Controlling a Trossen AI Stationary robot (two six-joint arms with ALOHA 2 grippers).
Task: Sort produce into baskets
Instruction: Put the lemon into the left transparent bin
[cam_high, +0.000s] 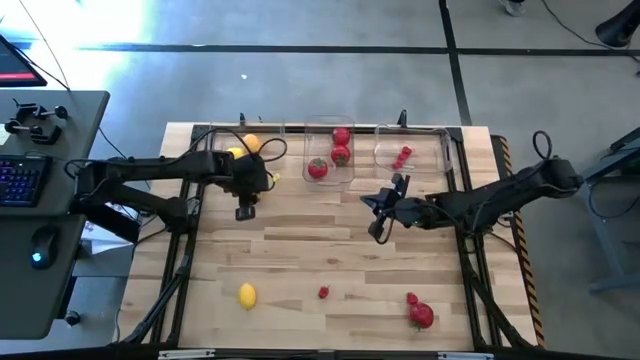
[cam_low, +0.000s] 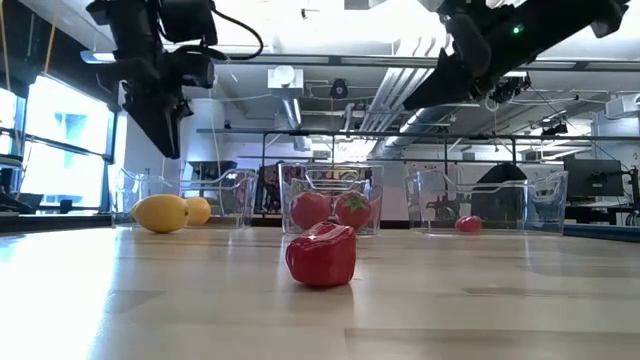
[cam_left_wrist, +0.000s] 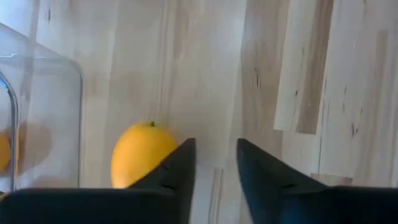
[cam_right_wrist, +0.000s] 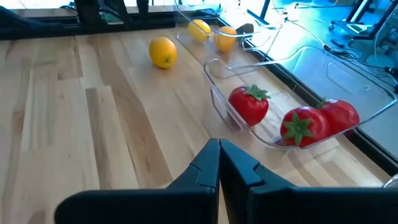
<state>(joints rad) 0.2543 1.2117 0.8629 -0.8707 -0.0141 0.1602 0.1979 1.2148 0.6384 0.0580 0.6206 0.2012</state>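
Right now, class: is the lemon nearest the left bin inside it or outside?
Outside. The lemon rests on bare wood beside the left bin, apart from its wall.

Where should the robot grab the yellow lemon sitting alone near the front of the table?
Probably across the narrow middle of the yellow lemon, coming straight down from above. It lies on its side on the bare wooden table with nothing beside it, so its pointed ends would likely slip.
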